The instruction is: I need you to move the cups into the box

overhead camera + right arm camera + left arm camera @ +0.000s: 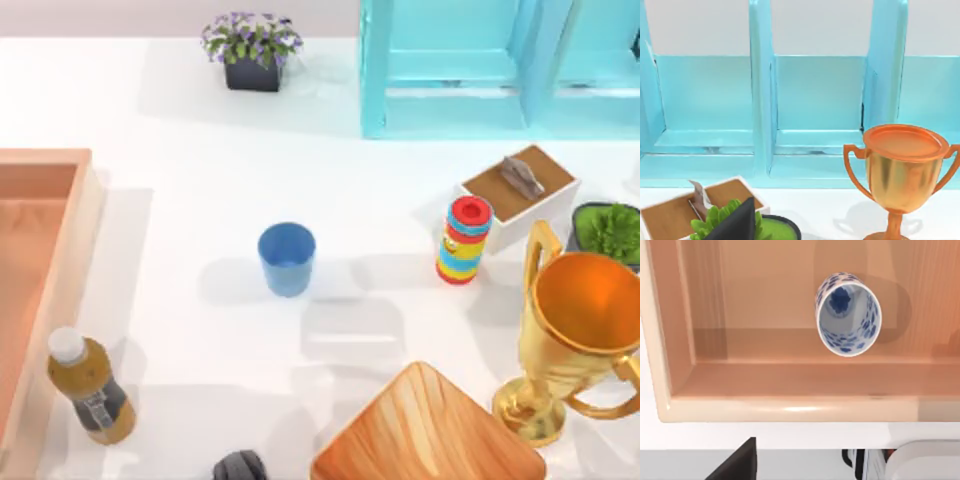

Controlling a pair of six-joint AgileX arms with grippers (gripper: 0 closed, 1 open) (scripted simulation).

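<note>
We judge the task about half done. The white floral cup [848, 314] stands upright on the floor of the box [790, 407], close to one of its long walls, and nothing is touching it; the left wrist camera looks straight down into it from above. The box sits at the tabletop's left edge [85, 215]. The blue cup [287, 258] is not yet moved: it stands upright near the middle of the tabletop, well apart from the box, with open surface between them. A juice bottle [88, 388] leans just beside the box's wall near the front left corner, so we should carry the blue cup clear of it. Whether either gripper is released or clenched we cannot tell. The gold trophy [575, 325] near the front right corner stays where it is.
</note>
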